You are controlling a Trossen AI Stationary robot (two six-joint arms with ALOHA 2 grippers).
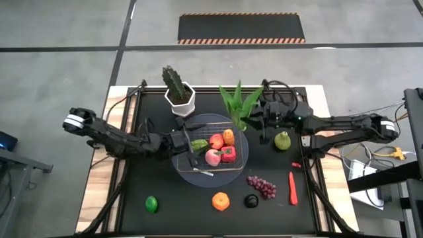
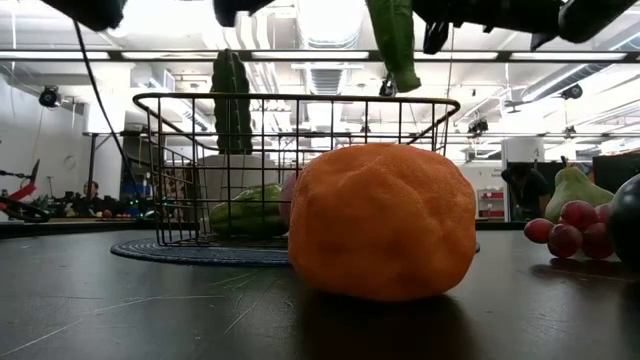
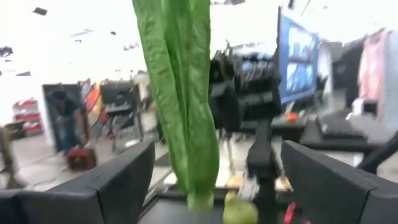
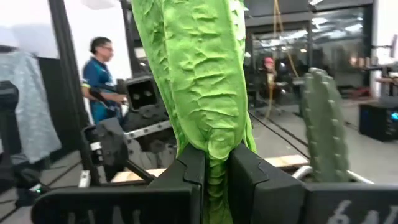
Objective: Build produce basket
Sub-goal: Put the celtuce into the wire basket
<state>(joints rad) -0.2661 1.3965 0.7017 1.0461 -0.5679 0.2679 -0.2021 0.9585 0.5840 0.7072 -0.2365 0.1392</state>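
Black matte worktop (image 1: 165, 198) on pale wood boards, grey floor w/ a hazard-striped mat beyond; you're looking at a busy spread. Basket (image 1: 239, 157), silver wire mesh w/ rounded corners, sits mid-worktop on a round grey base. Inside it: a red pepper (image 1: 229, 154), two reddish round fruits, a small orange-ish piece and a green veg (image 1: 199, 144) at the left side.

Your right hand (image 4: 208, 163) is clamped shut on the stem end of a long green leafy bunch (image 4: 199, 81), crinkled and veined, leaves fanning up; from above the bunch (image 1: 239, 106) is at the basket's back right corner, and the low view shows it off the worktop, its tip level with the basket's top rim. Your left hand (image 1: 193, 149) is over the basket's left edge, fingers (image 3: 118, 177) spread wide, holding nothing.

Loose produce at the front: lime (image 1: 152, 204), dimpled orange (image 1: 221, 201), a dark round fruit (image 1: 251, 201), purple grapes (image 1: 262, 186), thin red chili (image 1: 292, 188). Green pear-shaped fruit (image 1: 283, 140) sits right of the basket, near the right arm.

Cactus (image 1: 174, 82), ribbed and upright in a white hexagonal pot (image 1: 183, 104), stands just behind the basket's back left corner. Cables trail along the back edge. A person (image 4: 102, 78) in a teal top stands in the room behind.
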